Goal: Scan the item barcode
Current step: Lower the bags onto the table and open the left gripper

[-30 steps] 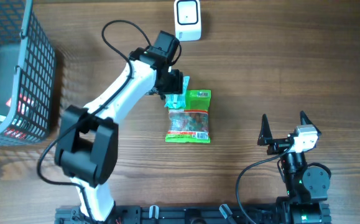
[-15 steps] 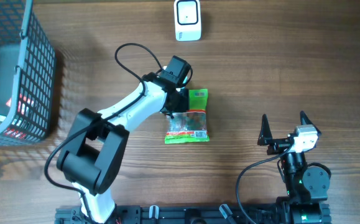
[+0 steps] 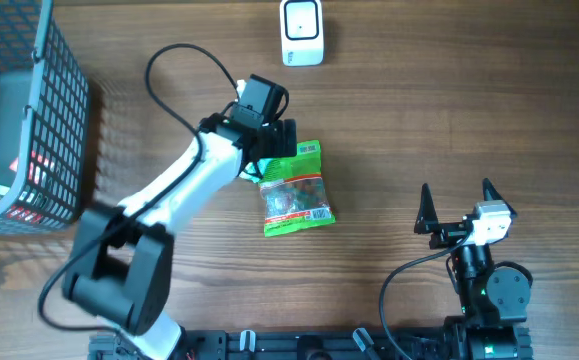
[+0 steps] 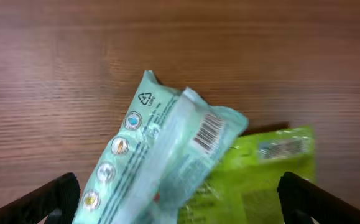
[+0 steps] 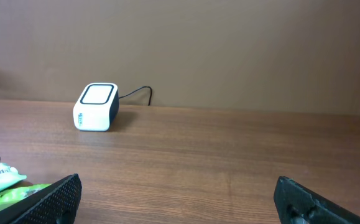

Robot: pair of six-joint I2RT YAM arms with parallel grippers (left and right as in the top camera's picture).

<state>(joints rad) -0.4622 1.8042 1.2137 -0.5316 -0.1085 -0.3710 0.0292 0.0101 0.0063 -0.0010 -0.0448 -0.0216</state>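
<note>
**A:** Left gripper (image 4: 178, 186): how are we logging the jaws?

**B:** We are logging them as released, spread wide and clamping nothing. One finger (image 4: 58, 196) is showing at each lower corner of the wrist view.

**A:** And the item?

**B:** The pale teal packet (image 4: 161, 168) is lying slantwise on the table (image 3: 469, 90), in the gap between those jaws. Its far end is reaching out past the fingertips. Its barcode (image 4: 207, 132) is facing up, ahead of the jaws and near the middle of the gap. We cannot tell whether the packet's near end is touching a finger.

**A:** Anything under it?

**B:** It is overlapping a green snack bag (image 3: 297, 190), which is sitting ahead of one fingertip and partly beneath the packet.

**A:** The scanner?

**B:** The white scanner (image 3: 301, 32) is standing well beyond the left jaws, apart from both packet and bag.

**A:** Right gripper (image 3: 456, 195)?

**B:** We are seeing its jaws parted wide too, with nothing between them. The scanner is sitting far ahead of them, off to one side. A wire basket (image 3: 64, 120) is standing well away from both sets of jaws.
</note>
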